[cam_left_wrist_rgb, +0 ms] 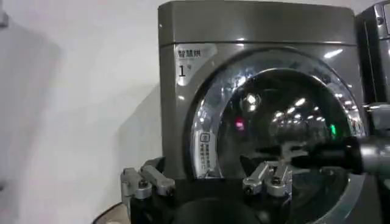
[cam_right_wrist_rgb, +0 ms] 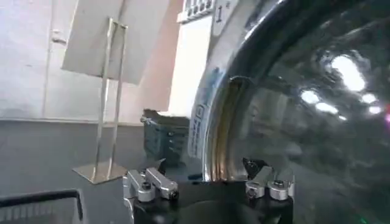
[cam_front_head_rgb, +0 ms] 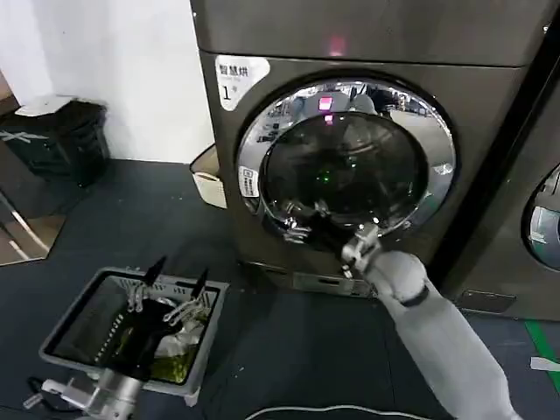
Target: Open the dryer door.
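The dryer (cam_front_head_rgb: pixel 490 105) is a dark grey machine with a white "1" label (cam_front_head_rgb: pixel 241 79). Its round dryer door (cam_front_head_rgb: pixel 350 166), a chrome ring around dark glass, lies close against the front. My right gripper (cam_front_head_rgb: pixel 302 223) is at the door's lower left edge. In the right wrist view the right gripper (cam_right_wrist_rgb: pixel 206 165) is open, and the chrome rim (cam_right_wrist_rgb: pixel 220 122) runs between its two fingers. I cannot tell whether they touch it. My left gripper (cam_front_head_rgb: pixel 179 278) hangs open and empty over a basket. The left wrist view shows the left gripper (cam_left_wrist_rgb: pixel 204 167) facing the dryer door (cam_left_wrist_rgb: pixel 280 122).
A grey basket (cam_front_head_rgb: pixel 66 319) holding laundry sits on the dark floor at lower left. A second grey machine (cam_front_head_rgb: pixel 542 219) stands right of the dryer. A cream basket (cam_front_head_rgb: pixel 208 175) sits by the dryer's left side, and a black bin (cam_front_head_rgb: pixel 61 140) stands farther left.
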You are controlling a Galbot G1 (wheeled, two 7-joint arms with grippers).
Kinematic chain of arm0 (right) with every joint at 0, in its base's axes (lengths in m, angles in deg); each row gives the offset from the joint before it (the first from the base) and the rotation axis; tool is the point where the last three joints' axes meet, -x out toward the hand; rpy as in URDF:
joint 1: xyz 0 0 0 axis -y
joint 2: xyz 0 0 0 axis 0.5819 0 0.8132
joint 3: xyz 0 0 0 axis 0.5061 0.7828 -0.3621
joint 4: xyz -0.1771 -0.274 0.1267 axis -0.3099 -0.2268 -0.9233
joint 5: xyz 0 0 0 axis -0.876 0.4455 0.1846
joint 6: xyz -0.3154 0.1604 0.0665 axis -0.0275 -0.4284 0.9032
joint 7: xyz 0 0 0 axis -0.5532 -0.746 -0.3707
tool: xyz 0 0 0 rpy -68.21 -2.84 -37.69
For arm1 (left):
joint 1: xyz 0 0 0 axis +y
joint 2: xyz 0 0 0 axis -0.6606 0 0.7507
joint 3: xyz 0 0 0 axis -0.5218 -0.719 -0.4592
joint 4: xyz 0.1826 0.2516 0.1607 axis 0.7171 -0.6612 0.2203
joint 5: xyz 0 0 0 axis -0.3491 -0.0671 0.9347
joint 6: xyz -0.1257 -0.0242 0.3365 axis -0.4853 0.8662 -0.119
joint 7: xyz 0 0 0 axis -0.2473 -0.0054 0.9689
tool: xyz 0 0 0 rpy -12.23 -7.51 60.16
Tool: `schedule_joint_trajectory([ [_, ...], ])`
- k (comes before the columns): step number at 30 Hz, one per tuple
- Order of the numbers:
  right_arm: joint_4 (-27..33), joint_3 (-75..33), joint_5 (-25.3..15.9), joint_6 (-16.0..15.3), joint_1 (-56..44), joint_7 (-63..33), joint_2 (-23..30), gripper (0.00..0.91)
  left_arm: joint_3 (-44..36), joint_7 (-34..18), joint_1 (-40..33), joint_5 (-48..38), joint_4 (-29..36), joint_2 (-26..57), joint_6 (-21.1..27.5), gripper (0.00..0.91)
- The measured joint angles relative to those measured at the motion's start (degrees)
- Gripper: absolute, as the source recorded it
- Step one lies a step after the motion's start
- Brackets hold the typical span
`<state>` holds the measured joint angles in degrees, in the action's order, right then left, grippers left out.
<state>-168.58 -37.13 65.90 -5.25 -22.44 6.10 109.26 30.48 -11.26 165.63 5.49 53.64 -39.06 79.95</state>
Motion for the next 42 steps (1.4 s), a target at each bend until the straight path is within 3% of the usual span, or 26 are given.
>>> schedule_joint_trajectory([
  [12,7.5,1.9,0.5,0.6,4.2,0.8,4.6,0.907,0.4,-0.1,0.1,0.0,0.1,0.0,-0.2,0.907],
  [20,9.2,2.4,2.3,0.9,5.7,3.3,5.4,0.907,0.4,0.1,0.1,0.2,0.1,-0.5,-0.4,0.907],
  [35,2.2,1.3,2.4,-1.5,1.8,12.6,1.6,0.907,1.6,0.8,-0.4,-0.9,-0.5,0.6,0.0,0.907],
  [42,-3.0,-0.7,2.0,-1.6,-2.0,20.2,-1.8,0.907,4.4,4.0,-3.0,-5.1,-3.3,3.5,4.1,0.907],
])
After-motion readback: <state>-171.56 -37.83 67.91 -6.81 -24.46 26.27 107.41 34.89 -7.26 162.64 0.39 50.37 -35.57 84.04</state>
